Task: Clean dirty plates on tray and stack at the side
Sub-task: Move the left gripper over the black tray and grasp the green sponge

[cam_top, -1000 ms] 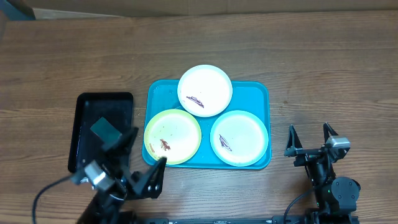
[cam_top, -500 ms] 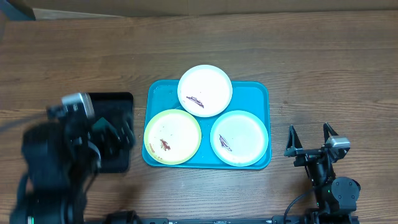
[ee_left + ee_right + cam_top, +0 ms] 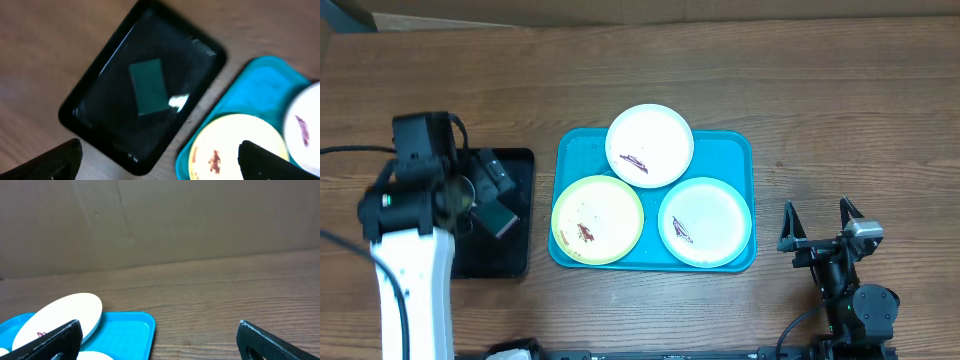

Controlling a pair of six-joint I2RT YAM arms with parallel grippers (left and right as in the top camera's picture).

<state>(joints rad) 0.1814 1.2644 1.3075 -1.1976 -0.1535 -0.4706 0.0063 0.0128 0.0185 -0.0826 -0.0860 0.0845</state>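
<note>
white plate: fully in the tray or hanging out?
Partly out. The white plate overhangs the tray at its far rim, with part of it over the table.

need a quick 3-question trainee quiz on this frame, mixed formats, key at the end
1. True or false: the plates are already stacked beside the turquoise tray.
2. What lies in the black tray? A) a green pad B) a plate C) a cup
3. Short answer: which arm's end effector hangs over the black tray?
Key: 1 false; 2 A; 3 the left end effector.
</note>
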